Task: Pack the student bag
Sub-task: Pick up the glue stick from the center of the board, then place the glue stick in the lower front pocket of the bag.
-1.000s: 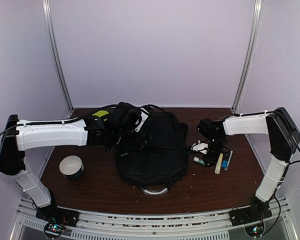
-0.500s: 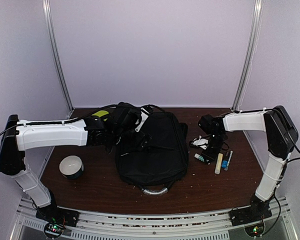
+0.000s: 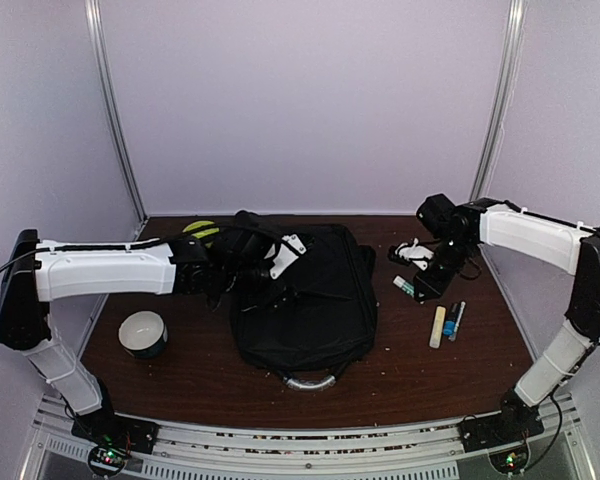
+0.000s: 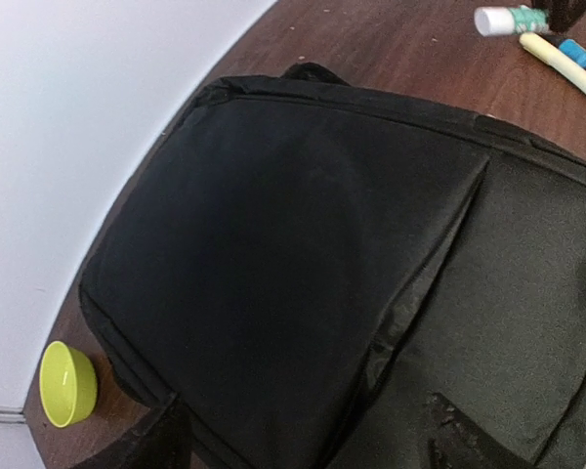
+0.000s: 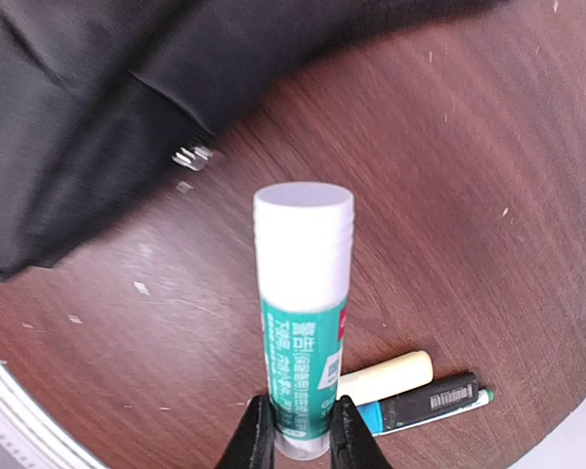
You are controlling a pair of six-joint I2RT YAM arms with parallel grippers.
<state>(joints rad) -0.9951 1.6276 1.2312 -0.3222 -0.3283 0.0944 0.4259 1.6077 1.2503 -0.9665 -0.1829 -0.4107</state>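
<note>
The student bag (image 3: pixel 310 300) is a large black backpack lying flat mid-table, its grey handle (image 3: pixel 310 380) toward the near edge. It fills the left wrist view (image 4: pixel 303 244) and shows at the top left of the right wrist view (image 5: pixel 78 98). My left gripper (image 3: pixel 270 272) hovers over the bag's far left part, its jaws spread wide over the fabric (image 4: pixel 308 449). My right gripper (image 3: pixel 418 288) is shut on the bottom end of a green-and-white glue stick (image 5: pixel 303 313), held above the table to the right of the bag.
A pale yellow highlighter (image 3: pixel 438 326) and a blue marker (image 3: pixel 453 320) lie on the wood right of the bag. A white-and-black bowl (image 3: pixel 144 333) sits at the left. A yellow-green bowl (image 3: pixel 200 229) sits behind the left arm, near the back wall.
My right gripper has risen from the pens and moved back with the glue stick in it. My left gripper has shifted slightly over the bag.
</note>
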